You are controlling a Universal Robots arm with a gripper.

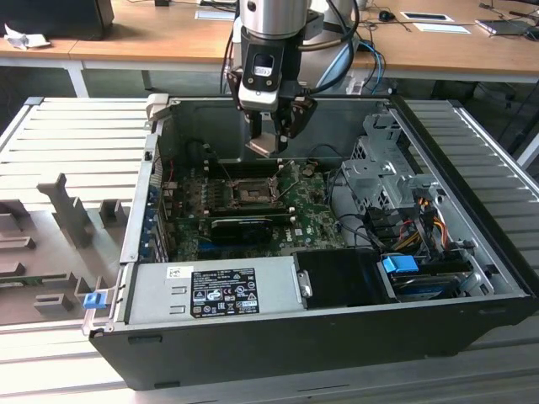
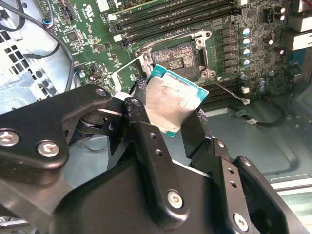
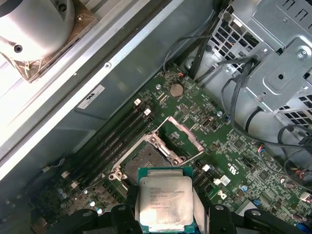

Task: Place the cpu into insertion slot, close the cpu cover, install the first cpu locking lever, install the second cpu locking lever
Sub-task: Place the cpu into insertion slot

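Silvery-beige metal top with a green rim: the cpu [image 3: 165,202] was clamped by two opposite edges in the hand [image 1: 274,135] and held in the air, apart from the board. Below the hand and just ahead of it lay the insertion slot [image 3: 146,163], its dark centre exposed, on the green circuit board [image 3: 234,146]. Beyond the slot from the hand, the cpu cover [image 3: 185,131] stood raised and open.
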